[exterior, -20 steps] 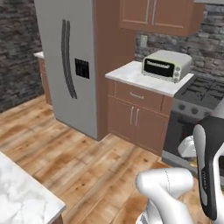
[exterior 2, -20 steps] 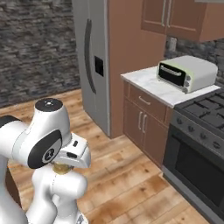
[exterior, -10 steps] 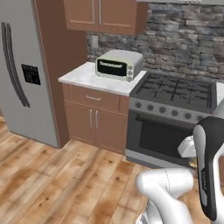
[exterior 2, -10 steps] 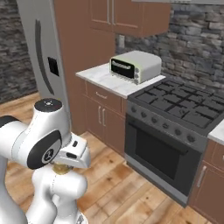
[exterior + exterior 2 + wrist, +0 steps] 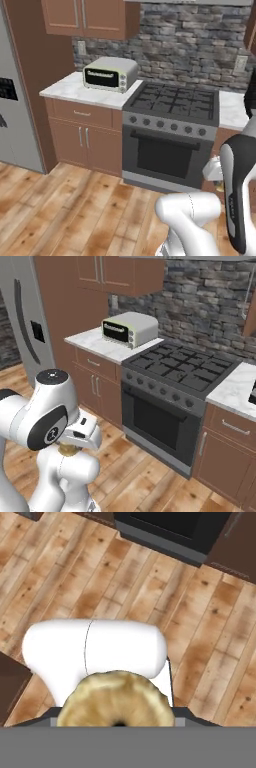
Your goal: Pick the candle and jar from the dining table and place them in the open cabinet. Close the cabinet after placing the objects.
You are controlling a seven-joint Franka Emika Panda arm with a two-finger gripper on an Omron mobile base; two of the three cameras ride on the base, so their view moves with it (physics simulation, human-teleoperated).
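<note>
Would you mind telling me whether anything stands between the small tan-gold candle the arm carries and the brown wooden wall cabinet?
Nothing visible blocks the way: the tan-gold candle hangs low over the wooden floor. The brown wall cabinet sits above the white toaster oven, and its visible doors look shut.

Toaster oven (image 5: 109, 74): on the counter (image 5: 75, 92), left of the stove (image 5: 172, 102).
Stove: between two counters (oven door (image 5: 163, 158) below its burners).
Wall cabinet (image 5: 89, 17): above the toaster oven.
Fridge (image 5: 26, 316): far left, beside the counter.
Candle (image 5: 116, 699): at the hand view's bottom, over the wooden floor (image 5: 65, 582).
</note>
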